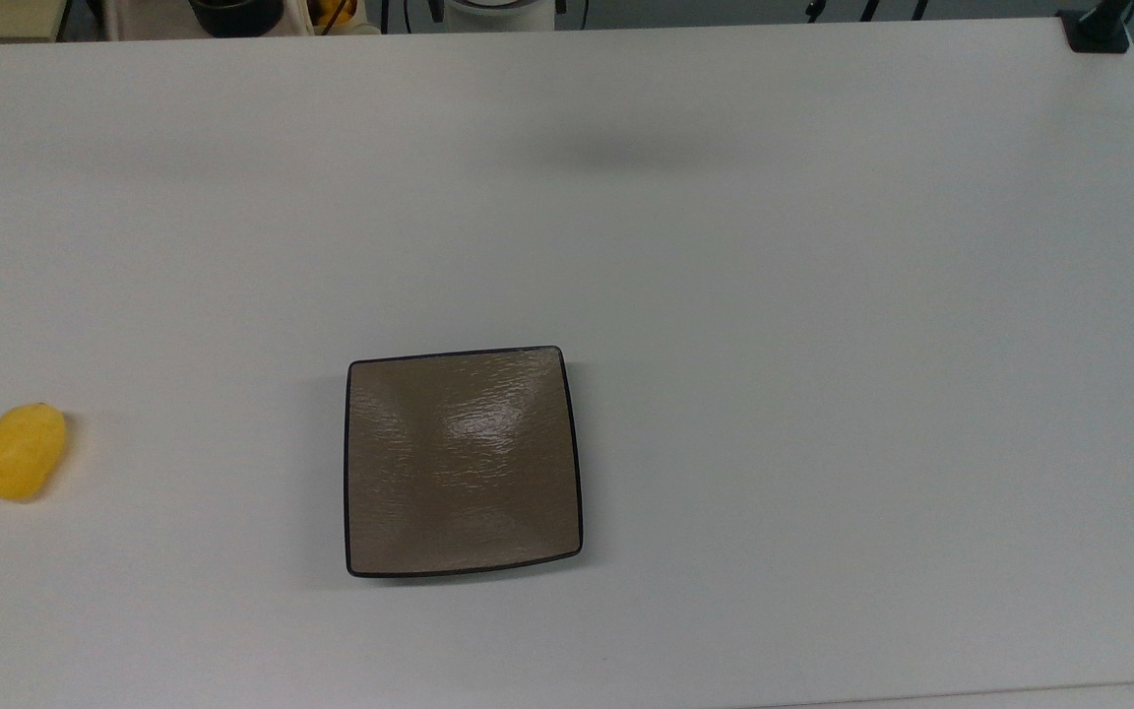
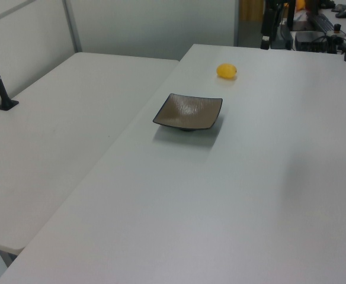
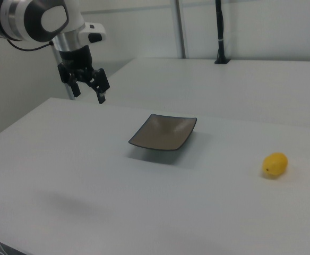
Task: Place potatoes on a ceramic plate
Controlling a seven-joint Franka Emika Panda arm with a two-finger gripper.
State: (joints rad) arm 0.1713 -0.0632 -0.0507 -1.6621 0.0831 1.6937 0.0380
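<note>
The small bright yellow potato (image 1: 22, 451) lies on the white table near the top view's left edge; it also shows in the left view (image 2: 226, 71) and the right view (image 3: 275, 164). The square taupe-brown ceramic plate (image 1: 462, 460) with a thin black rim sits bare near the table's middle, seen too in the left view (image 2: 188, 111) and the right view (image 3: 163, 132). My gripper (image 3: 88, 92) hangs high above the table at the right view's upper left, well away from plate and potato, fingers apart with nothing between them.
A second white table (image 2: 54, 136) adjoins on the left view's left, with a black pole clamp (image 2: 0, 89) on it. A black clamp (image 1: 1099, 30) sits at the top view's far right corner. Equipment (image 2: 315, 26) stands beyond the table in the left view.
</note>
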